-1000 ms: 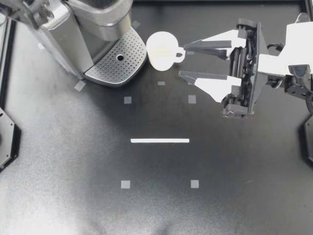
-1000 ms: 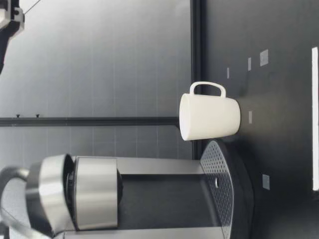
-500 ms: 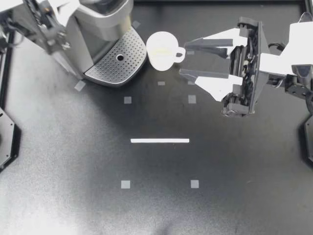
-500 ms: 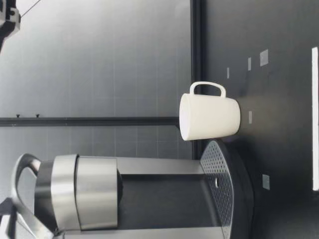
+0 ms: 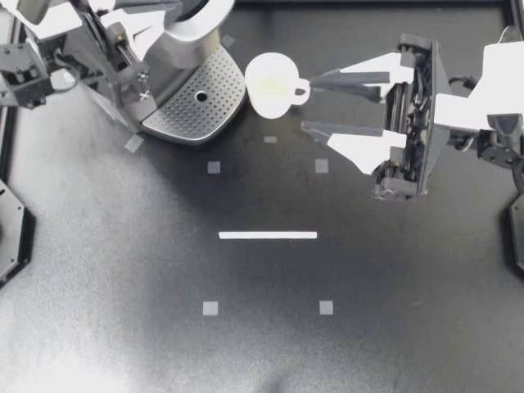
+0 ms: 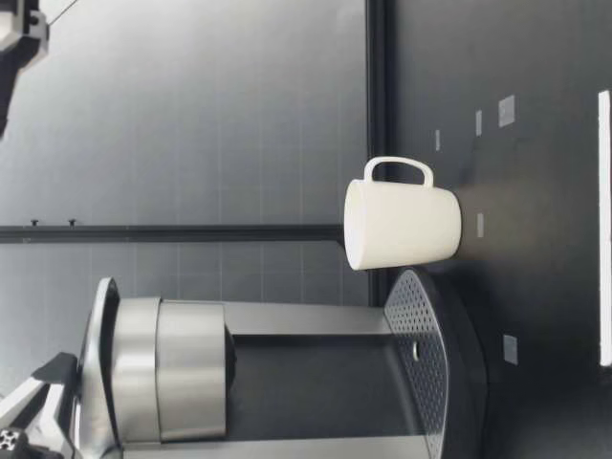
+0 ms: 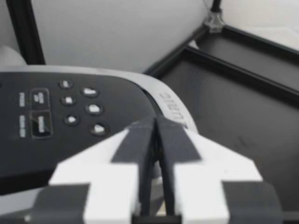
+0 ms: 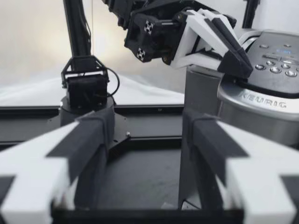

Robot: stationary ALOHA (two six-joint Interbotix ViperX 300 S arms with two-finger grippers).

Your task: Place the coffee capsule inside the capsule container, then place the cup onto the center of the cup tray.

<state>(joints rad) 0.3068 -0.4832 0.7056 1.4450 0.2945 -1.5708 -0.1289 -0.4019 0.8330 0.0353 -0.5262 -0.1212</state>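
Observation:
A white cup (image 5: pixel 273 84) stands upright on the table, just beside the machine's perforated cup tray (image 5: pixel 196 102), handle toward my right gripper (image 5: pixel 307 103). That gripper is open, raised, its fingertips well above the cup, with nothing between them. My left gripper (image 5: pixel 164 12) is shut, its tips resting on the lowered lid of the coffee machine (image 7: pixel 70 107); the right wrist view shows the left gripper (image 8: pixel 239 64) on that lid too. In the low view the cup (image 6: pixel 402 225) is beside the tray (image 6: pixel 426 320). No capsule shows in any view.
The coffee machine (image 5: pixel 155 57) fills the table's far left corner. A white tape line (image 5: pixel 268 235) and small square marks (image 5: pixel 214 167) lie on the dark tabletop. A black frame rail runs along the back edge.
The machine's lid has swung down from raised to lowered. My left arm has come down into the top view with its gripper on the lid. The right gripper and cup have barely moved.

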